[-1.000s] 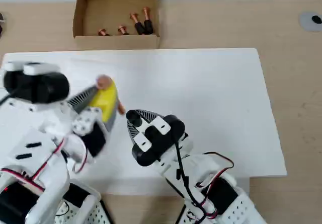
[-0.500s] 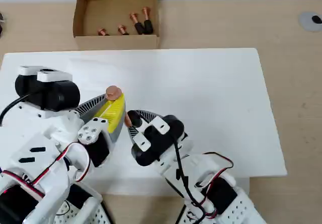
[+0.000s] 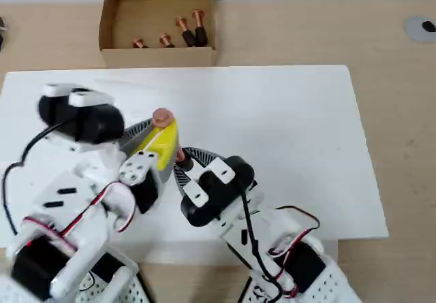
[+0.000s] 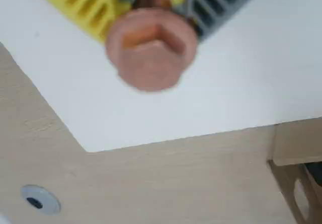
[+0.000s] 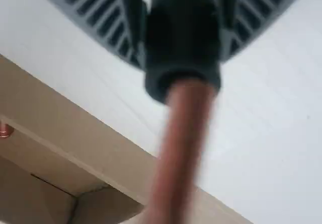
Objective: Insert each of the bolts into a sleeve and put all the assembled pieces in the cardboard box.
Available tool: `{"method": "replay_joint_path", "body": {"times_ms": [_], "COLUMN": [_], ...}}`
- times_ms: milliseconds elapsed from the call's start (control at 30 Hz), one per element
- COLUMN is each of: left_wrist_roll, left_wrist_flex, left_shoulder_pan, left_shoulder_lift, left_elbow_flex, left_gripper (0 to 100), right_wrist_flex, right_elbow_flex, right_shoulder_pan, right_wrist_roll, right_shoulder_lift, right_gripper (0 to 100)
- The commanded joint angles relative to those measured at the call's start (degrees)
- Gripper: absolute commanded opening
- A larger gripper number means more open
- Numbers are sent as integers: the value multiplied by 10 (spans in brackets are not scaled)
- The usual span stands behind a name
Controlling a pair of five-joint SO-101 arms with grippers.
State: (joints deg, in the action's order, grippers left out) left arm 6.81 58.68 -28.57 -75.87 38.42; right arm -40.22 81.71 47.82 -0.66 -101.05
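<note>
The left end effector (image 3: 161, 127) pinches the bolt (image 4: 151, 48) below its head. The right end effector (image 3: 182, 158) clamps the black sleeve (image 5: 182, 38), so shank and bore line up, and the shank already sits in the sleeve's mouth. Both hang over the white sheet (image 3: 286, 146), short of the cardboard box (image 3: 158, 56).

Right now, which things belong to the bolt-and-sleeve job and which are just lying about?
Job: copper hex-head bolt, in left gripper; black cylindrical sleeve, in right gripper; open brown cardboard box; four assembled pieces inside it.
Lying about: white rectangular sheet; grey round grommet on the wooden table.
</note>
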Motion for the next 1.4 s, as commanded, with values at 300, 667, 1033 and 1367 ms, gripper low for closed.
{"method": "replay_joint_path", "body": {"times_ms": [300, 667, 1033, 1367], "left_wrist_roll": [-3, -2, 2, 4], "left_wrist_flex": [-101, -47, -34, -31], "left_shoulder_pan": [53, 55, -5, -7], "left_shoulder_lift": [-5, -87, -98, -95], "left_elbow_flex": [54, 50, 49, 46], "left_gripper": [9, 9, 9, 9], "right_wrist_flex": [-12, -12, -12, -12], "right_elbow_flex": [-55, -52, -51, -53], "right_shoulder_pan": [7, 7, 7, 7], "right_wrist_roll": [5, 5, 5, 5], "right_shoulder_lift": [2, 3, 3, 3], "right_gripper": [11, 11, 11, 11]}}
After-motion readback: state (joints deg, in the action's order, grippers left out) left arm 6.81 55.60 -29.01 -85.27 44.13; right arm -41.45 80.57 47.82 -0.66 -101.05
